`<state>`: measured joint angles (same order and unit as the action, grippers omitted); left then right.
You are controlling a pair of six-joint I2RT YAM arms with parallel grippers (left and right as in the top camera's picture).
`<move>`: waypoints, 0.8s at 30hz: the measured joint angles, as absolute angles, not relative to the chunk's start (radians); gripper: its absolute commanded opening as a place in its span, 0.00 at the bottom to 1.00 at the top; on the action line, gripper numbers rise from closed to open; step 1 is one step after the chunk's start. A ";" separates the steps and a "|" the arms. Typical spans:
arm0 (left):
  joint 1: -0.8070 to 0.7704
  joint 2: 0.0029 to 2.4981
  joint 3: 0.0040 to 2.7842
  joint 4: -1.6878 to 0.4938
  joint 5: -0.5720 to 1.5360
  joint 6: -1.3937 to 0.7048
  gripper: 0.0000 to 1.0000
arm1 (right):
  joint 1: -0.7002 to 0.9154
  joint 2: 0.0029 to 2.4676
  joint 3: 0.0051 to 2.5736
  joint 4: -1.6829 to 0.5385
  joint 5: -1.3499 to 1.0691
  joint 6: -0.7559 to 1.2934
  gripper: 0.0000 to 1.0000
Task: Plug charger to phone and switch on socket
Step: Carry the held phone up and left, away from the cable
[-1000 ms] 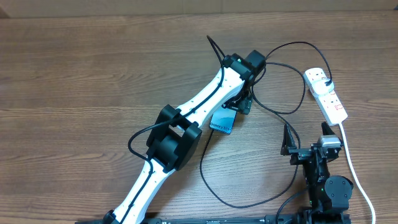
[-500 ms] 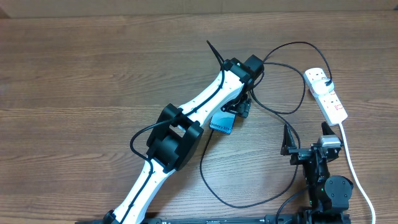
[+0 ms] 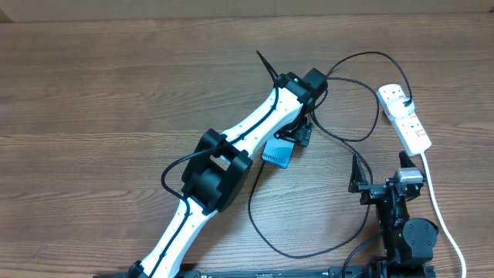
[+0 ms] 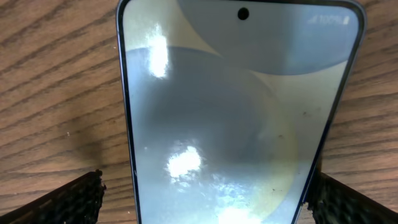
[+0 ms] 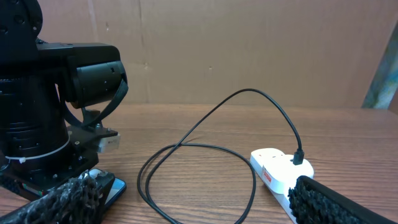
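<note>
The phone (image 4: 236, 112) lies flat on the wooden table, its light blue screen filling the left wrist view. My left gripper (image 4: 211, 208) is open and straddles one end of it. The right finger (image 4: 354, 199) sits close to the phone's edge and the left finger (image 4: 68, 202) stands clear. From overhead, the phone (image 3: 275, 152) pokes out below the left gripper (image 3: 296, 137). The charger (image 3: 351, 139) loops in black across the table from the socket (image 3: 407, 117); its free end is hidden. My right gripper (image 3: 380, 171) is open and empty, below the socket (image 5: 280, 171).
A thick white cord (image 3: 440, 208) runs from the socket toward the near table edge at the right. The left arm (image 3: 231, 154) crosses the table's middle diagonally. Cable loops (image 5: 199, 152) lie between the right gripper (image 5: 202, 208) and the phone (image 5: 115, 190).
The left wrist has shifted very slightly over the phone. Phone, cable, socket and right arm lie as before.
</note>
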<state>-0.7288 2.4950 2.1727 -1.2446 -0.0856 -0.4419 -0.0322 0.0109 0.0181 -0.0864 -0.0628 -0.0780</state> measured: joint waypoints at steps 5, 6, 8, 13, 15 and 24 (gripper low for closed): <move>-0.727 2.495 2.172 -1.244 -0.083 -0.439 1.00 | -0.032 0.011 0.018 -0.086 -0.063 -0.078 1.00; -0.727 2.494 2.169 -1.242 -0.079 -0.439 1.00 | -0.032 0.011 0.018 -0.086 -0.062 -0.078 1.00; -0.724 2.489 2.158 -1.233 -0.071 -0.438 0.96 | -0.032 0.011 0.018 -0.086 -0.063 -0.078 1.00; -0.723 2.487 2.150 -1.224 -0.049 -0.439 0.80 | -0.032 0.011 0.018 -0.086 -0.063 -0.078 1.00; -0.725 2.487 2.149 -1.222 -0.041 -0.439 0.75 | -0.032 0.011 0.018 -0.086 -0.063 -0.078 1.00; -0.725 2.487 2.151 -1.232 -0.038 -0.437 0.74 | -0.032 0.011 0.018 -0.086 -0.062 -0.078 1.00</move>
